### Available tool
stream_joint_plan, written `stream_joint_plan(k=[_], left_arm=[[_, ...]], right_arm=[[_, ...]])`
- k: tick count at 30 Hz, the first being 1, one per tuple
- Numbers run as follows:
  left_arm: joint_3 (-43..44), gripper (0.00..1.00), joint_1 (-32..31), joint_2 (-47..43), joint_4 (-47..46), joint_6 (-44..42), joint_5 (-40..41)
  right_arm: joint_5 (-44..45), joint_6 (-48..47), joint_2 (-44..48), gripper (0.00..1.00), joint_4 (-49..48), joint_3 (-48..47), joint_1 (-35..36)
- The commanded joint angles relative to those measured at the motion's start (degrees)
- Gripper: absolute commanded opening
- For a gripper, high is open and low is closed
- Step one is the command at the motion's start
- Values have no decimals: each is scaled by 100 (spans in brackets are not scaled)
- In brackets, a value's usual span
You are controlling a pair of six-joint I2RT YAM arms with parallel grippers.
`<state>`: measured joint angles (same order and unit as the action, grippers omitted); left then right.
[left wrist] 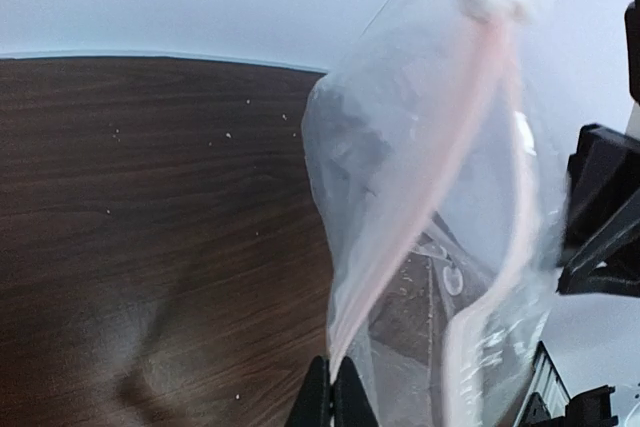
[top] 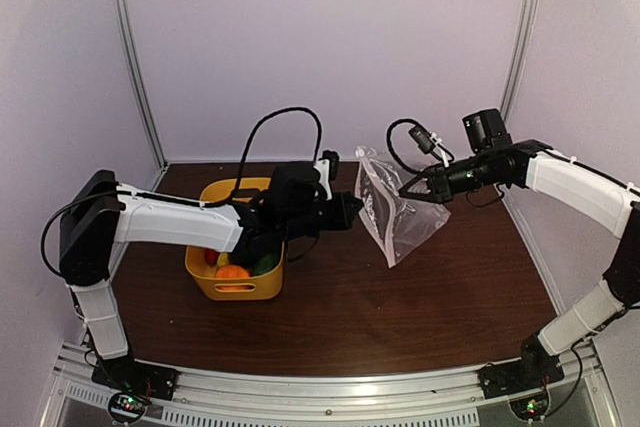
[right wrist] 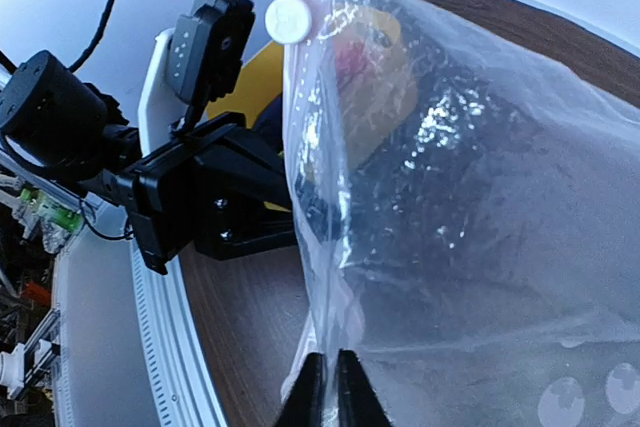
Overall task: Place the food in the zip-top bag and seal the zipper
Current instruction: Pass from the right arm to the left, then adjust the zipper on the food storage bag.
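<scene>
As the top camera sees it: zip-top bag [top: 398, 215] hangs between left jaws and right jaws, just right of the yellow basket [top: 240, 290]; the food [top: 232, 271] lies in the basket, apart from the bag.
Left wrist: left jaws pressed together on the bag's pale pink edge, dark wooden surface [left wrist: 150, 227] behind.
Right wrist: right jaws slightly open around the bag's near edge; left arm [right wrist: 215, 192] beyond.
</scene>
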<state>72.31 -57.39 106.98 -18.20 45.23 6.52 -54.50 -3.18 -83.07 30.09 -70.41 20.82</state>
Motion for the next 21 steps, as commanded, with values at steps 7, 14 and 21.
stream_joint_plan(k=[7, 14, 21], left_arm=[[-545, 0, -316, -526, -1030, 467, 760], [-561, 0, -603, -485, -2144, 586, 836], [-539, 0, -607, -476, -2225, 630, 722]], right_arm=[[3156, -922, 641, 37, 396, -366, 936], [3044, -1154, 687, 41, 597, -297, 1573], [3304, -1087, 637, 67, 436, -300, 1608]])
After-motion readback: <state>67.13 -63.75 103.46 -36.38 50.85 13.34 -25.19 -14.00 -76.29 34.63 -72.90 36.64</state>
